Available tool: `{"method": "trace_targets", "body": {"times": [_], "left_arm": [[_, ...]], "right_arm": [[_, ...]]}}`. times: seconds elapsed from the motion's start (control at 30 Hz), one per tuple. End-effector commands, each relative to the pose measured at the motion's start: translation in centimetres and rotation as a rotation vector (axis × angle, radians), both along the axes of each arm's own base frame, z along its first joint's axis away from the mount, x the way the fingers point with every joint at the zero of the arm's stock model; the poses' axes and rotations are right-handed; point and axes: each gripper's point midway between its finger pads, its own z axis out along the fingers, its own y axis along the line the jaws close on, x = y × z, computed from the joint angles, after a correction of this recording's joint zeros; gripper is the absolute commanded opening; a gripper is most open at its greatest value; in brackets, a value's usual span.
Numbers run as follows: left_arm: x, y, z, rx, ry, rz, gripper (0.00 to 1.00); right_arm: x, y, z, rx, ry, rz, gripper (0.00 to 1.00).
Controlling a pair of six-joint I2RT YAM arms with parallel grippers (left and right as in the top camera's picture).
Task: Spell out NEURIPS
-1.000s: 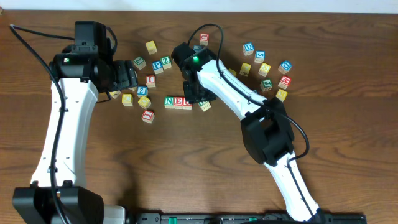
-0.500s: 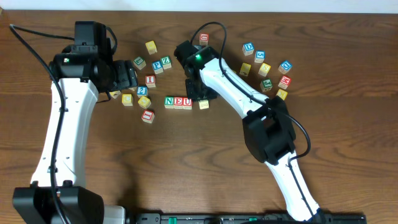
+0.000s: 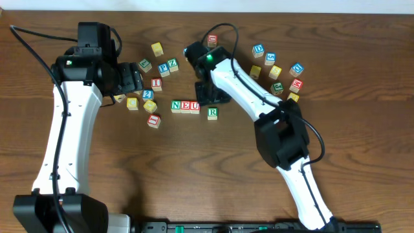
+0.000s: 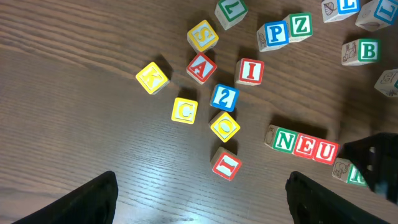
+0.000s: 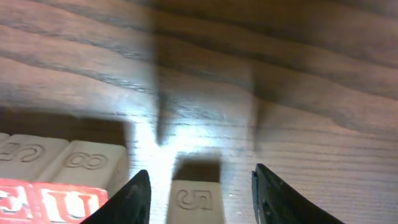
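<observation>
Hovering over the table [image 3: 362,162], the right gripper [image 3: 210,96] sits just behind the green R [image 3: 212,113]. Its jaws are partly spread and grip nothing. In the wrist view the cube stands free between the two fingers [image 5: 134,199], with a sliver of wood showing on each side. N [image 3: 176,105], E [image 3: 185,106] and U [image 3: 195,106] are lined up touching. The R, though, rests a little below and to the right of the U, apart from it and off the line. So the fourth-letter step looks nearly done but untidy. The next move likely calls for nudging the R flush against the U. After that comes the red I [image 3: 156,83], with the blue P [image 3: 163,70] and yellow S [image 4: 203,36] waiting among the loose cubes. The left gripper [image 3: 134,79] hangs wide open and empty over that cluster.
</observation>
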Motion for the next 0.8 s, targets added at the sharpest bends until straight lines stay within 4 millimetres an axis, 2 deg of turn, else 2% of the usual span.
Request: {"method": "trace_targets", "body": {"times": [0.0, 0.17, 0.3, 0.4, 0.5, 0.77], "left_arm": [[0.4, 0.3, 0.6, 0.011, -0.017, 0.002, 0.85], [0.4, 0.3, 0.6, 0.011, -0.017, 0.003, 0.85], [0.4, 0.3, 0.6, 0.011, -0.016, 0.003, 0.85], [0.4, 0.3, 0.6, 0.011, -0.016, 0.003, 0.85], [0.4, 0.3, 0.6, 0.011, -0.017, 0.003, 0.85], [0.4, 0.3, 0.6, 0.011, -0.017, 0.003, 0.85]], "right_arm": [[1.4, -0.9, 2.2, 0.053, -0.01, -0.007, 0.45], [2.2, -2.5, 6.0, 0.076, -0.036, 0.009, 0.45], [1.0, -3.6, 8.2, 0.087, -0.008, 0.054, 0.43], [-0.4, -4.2, 8.2, 0.058, 0.046, 0.082, 0.36], [-2.0, -4.5, 7.3, 0.027, 0.107, 0.105, 0.29], [-4.9, -4.0, 4.1, -0.022, 0.198, 0.153, 0.27]]}}
